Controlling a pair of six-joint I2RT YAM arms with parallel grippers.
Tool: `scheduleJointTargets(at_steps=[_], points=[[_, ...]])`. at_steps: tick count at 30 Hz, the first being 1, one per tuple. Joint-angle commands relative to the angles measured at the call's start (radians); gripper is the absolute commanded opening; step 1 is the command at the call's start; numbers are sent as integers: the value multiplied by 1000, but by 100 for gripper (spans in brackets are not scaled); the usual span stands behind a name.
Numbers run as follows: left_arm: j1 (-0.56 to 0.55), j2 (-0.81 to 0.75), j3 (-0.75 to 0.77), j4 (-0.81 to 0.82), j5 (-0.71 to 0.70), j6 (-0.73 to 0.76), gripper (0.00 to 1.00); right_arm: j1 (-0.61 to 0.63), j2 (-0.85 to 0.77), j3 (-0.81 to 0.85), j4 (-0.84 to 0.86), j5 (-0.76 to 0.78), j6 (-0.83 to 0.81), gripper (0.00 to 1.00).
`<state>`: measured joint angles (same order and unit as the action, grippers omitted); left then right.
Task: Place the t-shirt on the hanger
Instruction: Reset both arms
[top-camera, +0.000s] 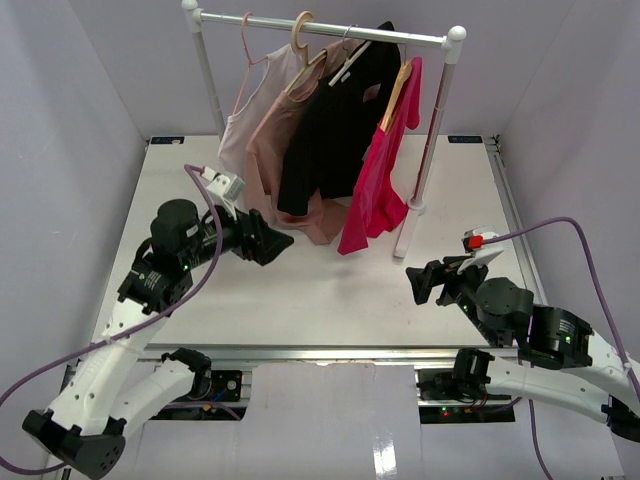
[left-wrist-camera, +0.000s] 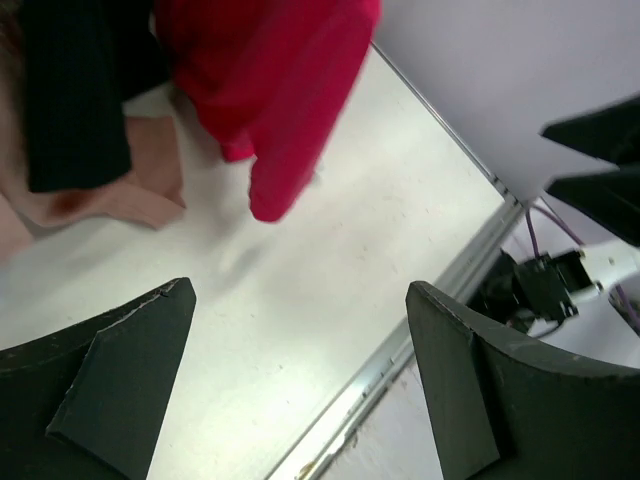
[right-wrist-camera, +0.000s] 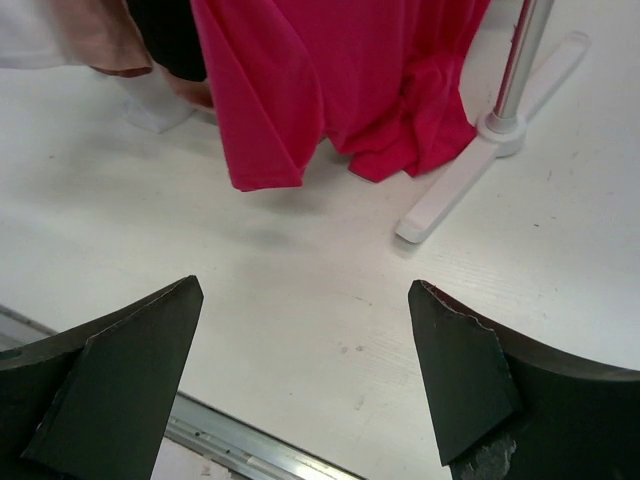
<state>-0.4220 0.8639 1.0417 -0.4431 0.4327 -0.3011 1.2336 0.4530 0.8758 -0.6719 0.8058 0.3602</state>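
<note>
Left gripper (left-wrist-camera: 300, 290) and right gripper (right-wrist-camera: 305, 288) agape

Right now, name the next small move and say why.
Probably draw the left tool back from the rack. The t-shirt already seems to hang on the hanger, and both this tool and the right tool stand open and empty.

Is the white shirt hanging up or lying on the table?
Hanging up. The t-shirt drapes from the pink hanger, which is hooked over the rail, leftmost in the row.
</note>
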Motion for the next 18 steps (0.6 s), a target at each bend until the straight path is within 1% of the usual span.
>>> scheduleJointTargets(at_steps=[1, 3, 7, 18], points=[[-49, -104, -145, 121, 8, -68, 98, 6, 7, -23, 22, 139, 84, 90], [-54, -129, -229, 169, 25, -83, 98, 6, 2, -28, 25, 148, 93, 90], [-57, -185, -302, 230, 32, -86, 98, 4, 1, -34, 24, 157, 95, 90], [-57, -235, -324, 230, 54, -88, 98, 5, 4, -17, 17, 137, 92, 90]])
